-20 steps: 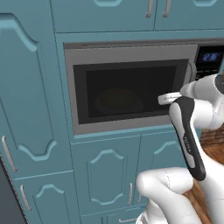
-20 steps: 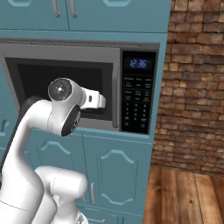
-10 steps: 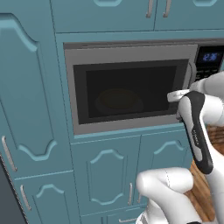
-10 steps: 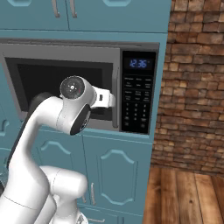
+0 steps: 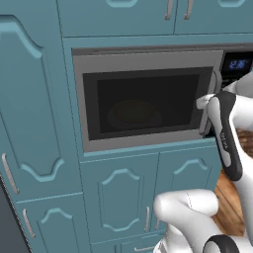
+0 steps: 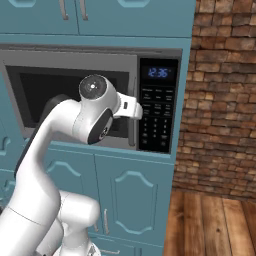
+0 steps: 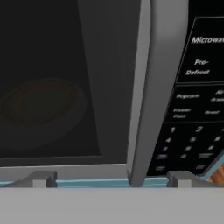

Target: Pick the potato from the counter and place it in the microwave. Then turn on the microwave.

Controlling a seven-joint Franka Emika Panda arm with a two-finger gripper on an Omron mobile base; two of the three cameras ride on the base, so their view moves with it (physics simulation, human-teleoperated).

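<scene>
The microwave [image 5: 148, 59] is built into teal cabinets, its dark glass door shut. Behind the glass a dim brown rounded lump [image 7: 39, 101] lies on the turntable and looks like the potato [image 5: 132, 111]. My gripper [image 7: 111, 179] is open, close in front of the door's right edge, and the curved bar handle [image 7: 140, 87] stands between its two fingertips [image 7: 41, 178] without being gripped. The black keypad [image 7: 197, 109] lies just right of the handle. From the right base view, my white hand [image 6: 131, 107] points at the handle next to the keypad [image 6: 157, 117], under the blue display [image 6: 158, 72].
Teal cabinet doors [image 5: 118, 197] sit below the microwave and more doors [image 6: 100, 15] above it. A tall teal panel [image 5: 29, 113] stands to its left. A brick wall [image 6: 225, 90] and wooden floor [image 6: 215, 225] lie to the right.
My arm has swung to the right across the microwave's front, carrying the hand from the door glass to the handle and keypad. The gripper has stayed open and the door shut.
</scene>
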